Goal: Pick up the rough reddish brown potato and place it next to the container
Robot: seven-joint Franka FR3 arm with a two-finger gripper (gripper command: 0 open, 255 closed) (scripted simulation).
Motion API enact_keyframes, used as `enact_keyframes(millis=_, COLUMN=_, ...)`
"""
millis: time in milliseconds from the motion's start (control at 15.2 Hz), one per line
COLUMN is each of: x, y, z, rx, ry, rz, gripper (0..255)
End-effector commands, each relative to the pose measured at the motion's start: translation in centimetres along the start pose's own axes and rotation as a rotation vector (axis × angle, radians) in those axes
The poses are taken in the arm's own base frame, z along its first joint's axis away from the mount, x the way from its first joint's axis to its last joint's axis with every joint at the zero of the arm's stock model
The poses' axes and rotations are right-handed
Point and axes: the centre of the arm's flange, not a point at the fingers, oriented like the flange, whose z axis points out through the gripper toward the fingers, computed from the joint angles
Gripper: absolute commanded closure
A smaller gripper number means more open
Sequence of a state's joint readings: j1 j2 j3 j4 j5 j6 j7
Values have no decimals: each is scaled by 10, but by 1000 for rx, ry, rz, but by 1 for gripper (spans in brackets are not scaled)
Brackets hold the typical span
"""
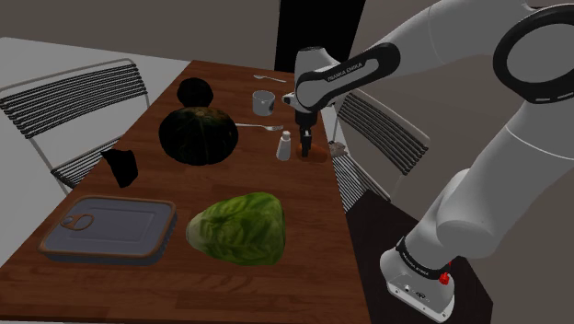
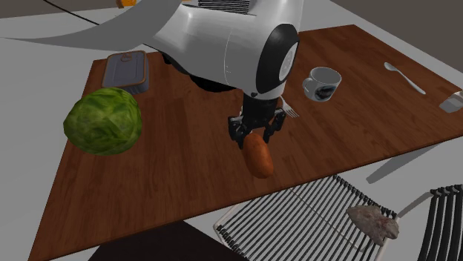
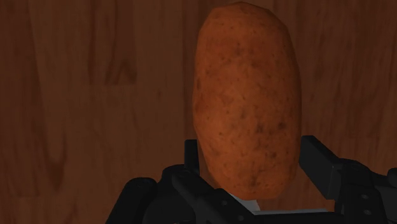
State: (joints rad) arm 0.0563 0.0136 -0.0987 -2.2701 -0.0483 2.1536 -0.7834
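**Potato clamped in the gripper near the surface's edge**

Potato and container sit well apart in the second exterior view. At the upper left of the frame the flat grey container (image 2: 126, 72) lies on the dark wooden surface (image 2: 185, 170). Just below it, at the left, is a round green cabbage (image 2: 102, 120).

In the middle, under the bulky white arm (image 2: 222, 44), the black gripper (image 2: 257, 138) points down. It is closed on the upper end of the reddish brown potato (image 2: 259, 159). The potato is close to the surface's lower edge; whether it rests on the wood or hangs just above it, I cannot tell.

Right of the gripper come a fork (image 2: 291, 112), a white mug (image 2: 321, 81) and a spoon (image 2: 404, 76). A small shaker (image 2: 452, 101) is at the frame's right edge. At the lower right a slatted chair (image 2: 297, 222) carries a grey-brown, rock-like lump (image 2: 375, 222).

In the wrist view the potato's rough, speckled skin stands in the middle. The black fingers (image 3: 321, 159) press one on each side of its near end, with wood grain behind.

In the shoulder view the container is at the lower left with the cabbage beside it. A dark green squash (image 1: 198, 136) lies above them. The gripper is right of centre, next to the shaker.
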Motion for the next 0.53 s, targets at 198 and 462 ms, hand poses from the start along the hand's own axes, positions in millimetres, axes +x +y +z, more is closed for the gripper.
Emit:
enact_keyframes(millis=198, x=0, y=0, z=0, rx=1, ry=-1, rz=0, gripper=255)
enact_keyframes(millis=462, x=-2, y=-1, z=-10, rx=1, ry=-1, rz=0, gripper=255)
